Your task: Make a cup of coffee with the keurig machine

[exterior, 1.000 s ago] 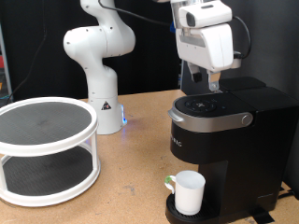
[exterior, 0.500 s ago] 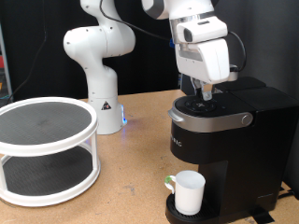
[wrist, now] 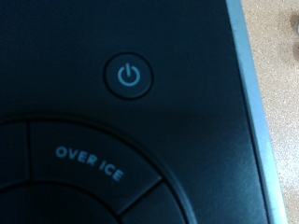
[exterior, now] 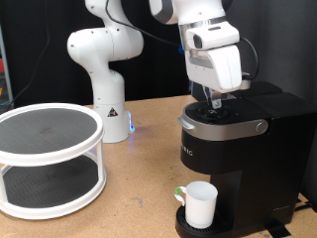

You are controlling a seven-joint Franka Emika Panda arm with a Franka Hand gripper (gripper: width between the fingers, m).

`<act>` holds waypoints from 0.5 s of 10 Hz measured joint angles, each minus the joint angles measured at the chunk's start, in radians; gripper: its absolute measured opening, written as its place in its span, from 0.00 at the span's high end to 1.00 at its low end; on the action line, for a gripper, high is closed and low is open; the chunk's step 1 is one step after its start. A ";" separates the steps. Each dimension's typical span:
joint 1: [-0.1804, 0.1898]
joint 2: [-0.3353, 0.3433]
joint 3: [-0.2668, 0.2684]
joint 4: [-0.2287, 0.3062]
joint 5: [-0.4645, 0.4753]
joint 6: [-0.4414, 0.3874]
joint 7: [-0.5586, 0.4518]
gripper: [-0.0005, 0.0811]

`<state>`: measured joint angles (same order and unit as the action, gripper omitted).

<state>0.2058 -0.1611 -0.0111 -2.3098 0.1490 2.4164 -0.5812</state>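
The keurig machine (exterior: 238,159) stands at the exterior view's right, black with a silver-rimmed button panel on top. The white cup (exterior: 200,203) sits on its drip tray under the spout, handle towards the exterior view's left. My gripper (exterior: 216,102) points straight down, and its shut fingertips are at or just above the button panel. In the wrist view no fingers show. That view is filled by the machine's panel (wrist: 187,56), very close, with the round power button (wrist: 129,75) and a button marked OVER ICE (wrist: 92,161).
A white two-tier round stand (exterior: 50,159) with dark shelves takes up the exterior view's left. A white robot base (exterior: 104,69) rises behind it at the back of the wooden table (exterior: 149,188). A silver rim (wrist: 250,93) edges the panel.
The gripper has come down and shifted towards the exterior view's left, from above the machine's top to the button panel. The cup has stayed put.
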 joint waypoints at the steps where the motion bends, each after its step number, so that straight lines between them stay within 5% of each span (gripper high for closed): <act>1: 0.000 0.000 0.000 -0.003 0.000 0.000 0.000 0.99; 5: 0.000 0.004 0.000 -0.017 -0.001 0.000 0.010 0.99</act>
<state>0.2058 -0.1569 -0.0111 -2.3268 0.1484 2.4167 -0.5712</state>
